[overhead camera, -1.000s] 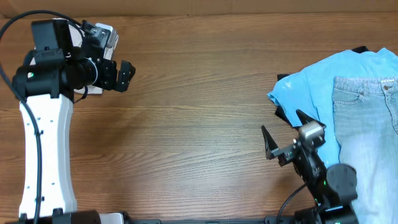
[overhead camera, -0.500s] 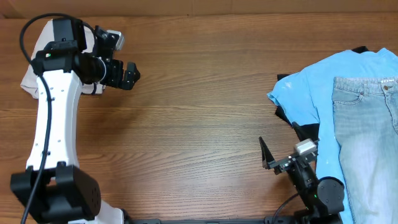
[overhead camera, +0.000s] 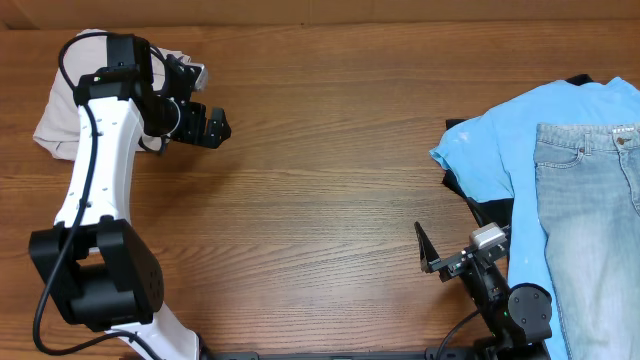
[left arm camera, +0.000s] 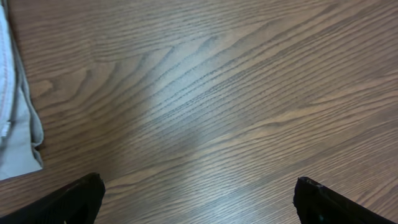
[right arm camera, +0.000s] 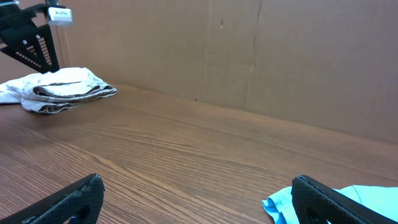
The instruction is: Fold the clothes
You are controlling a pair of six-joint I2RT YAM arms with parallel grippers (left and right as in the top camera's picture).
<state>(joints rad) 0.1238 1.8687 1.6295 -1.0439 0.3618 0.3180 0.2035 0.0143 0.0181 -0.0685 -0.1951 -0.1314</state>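
While the beige shorts [overhead camera: 50, 125] lie bundled on the desk [overhead camera: 320, 180], the left claw [overhead camera: 214, 127] hangs just beside them, spread wide and empty; the right claw [overhead camera: 452, 252] gapes empty too.

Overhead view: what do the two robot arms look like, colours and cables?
The left arm has a long white link, black joints, a looping black cable and black fingers. The right arm is black, with a silver block near its wrist and black fingers.

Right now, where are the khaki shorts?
Overhead view: the shorts lie bunched at the far-left corner of the table, with the open left gripper just to their right.
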